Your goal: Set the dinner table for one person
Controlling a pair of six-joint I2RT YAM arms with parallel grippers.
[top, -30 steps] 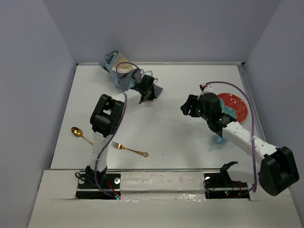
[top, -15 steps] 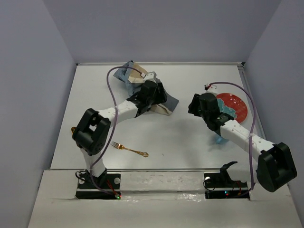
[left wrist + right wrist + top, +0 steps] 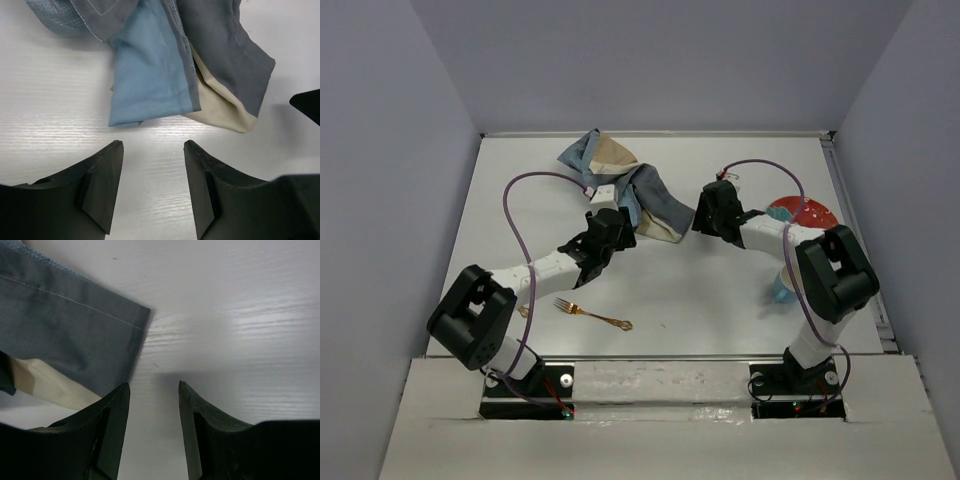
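The white dinner table point(image 3: 720, 300) carries a crumpled blue, grey and beige placemat point(image 3: 620, 180) at the back middle. My left gripper point(image 3: 617, 228) stands open just short of the cloth's near edge. In the left wrist view the left gripper point(image 3: 152, 146) has only bare tabletop between its fingers, with the placemat point(image 3: 150, 75) ahead. My right gripper point(image 3: 700, 220) is open at the cloth's right corner. In the right wrist view the right gripper point(image 3: 152, 387) has nothing between its fingers, and the grey placemat corner point(image 3: 65, 335) lies just ahead on the left.
A red plate point(image 3: 808, 213) lies at the right, partly behind the right arm. A light blue cup point(image 3: 782, 291) stands nearer on that side. A gold fork point(image 3: 592, 315) lies near the front left. A gold spoon point(image 3: 523, 311) is mostly hidden under the left arm.
The left gripper dragged the placemat from the back left towards the middle, let it go and drew back. The right gripper moved left to the cloth's corner, its jaws narrowing.
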